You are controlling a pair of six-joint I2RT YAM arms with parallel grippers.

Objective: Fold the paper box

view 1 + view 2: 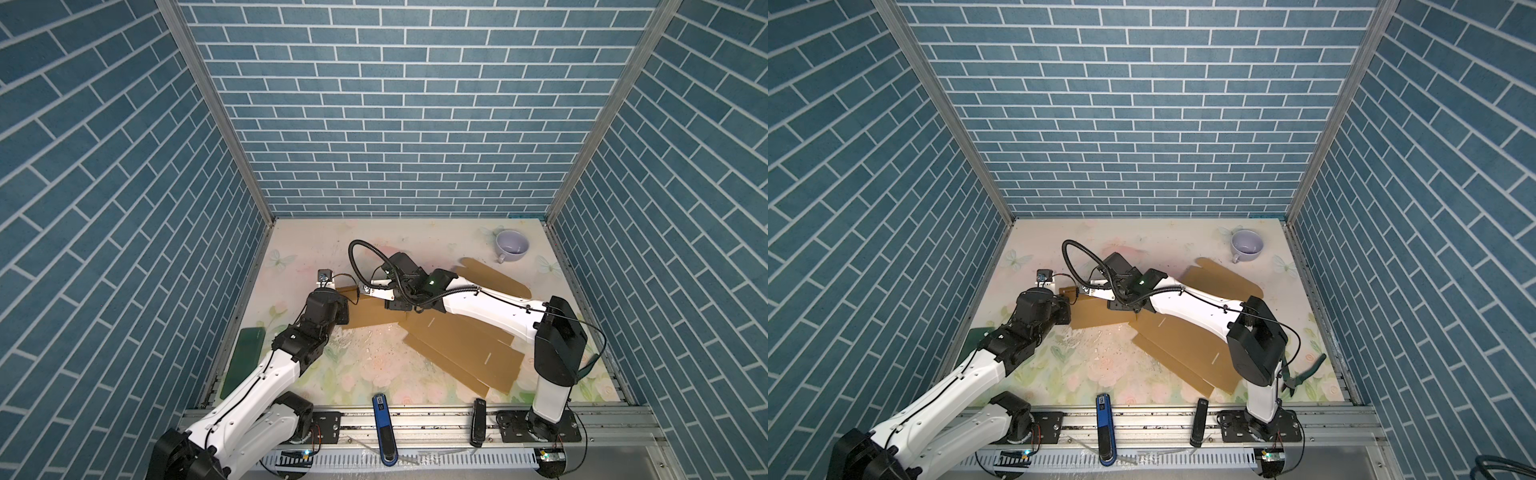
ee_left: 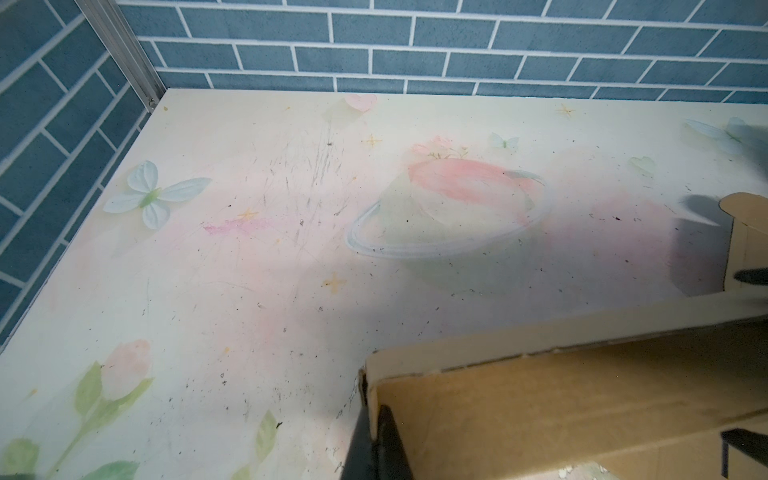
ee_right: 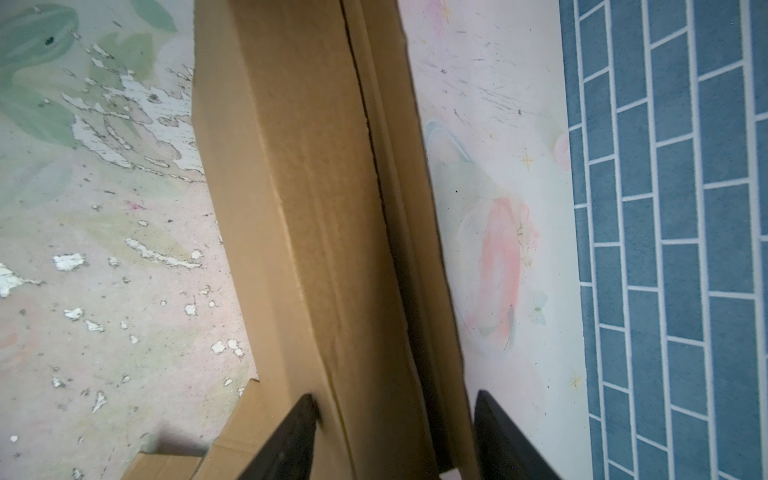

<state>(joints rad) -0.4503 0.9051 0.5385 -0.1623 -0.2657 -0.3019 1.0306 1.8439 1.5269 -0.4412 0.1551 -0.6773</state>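
The right arm (image 1: 478,305) hides the middle of the paper box (image 1: 457,345).

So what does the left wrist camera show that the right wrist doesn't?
Only left wrist: the aluminium corner post and the left end effector pinching the brown cardboard box at a corner. Only right wrist: peeled white patches on the floral table mat, and the right end effector straddling its folded flap. Both: the box, the mat, the blue brick wall.

left gripper (image 2: 375,420) clamped on paper box (image 2: 561,399) corner | floral table (image 2: 249,249)
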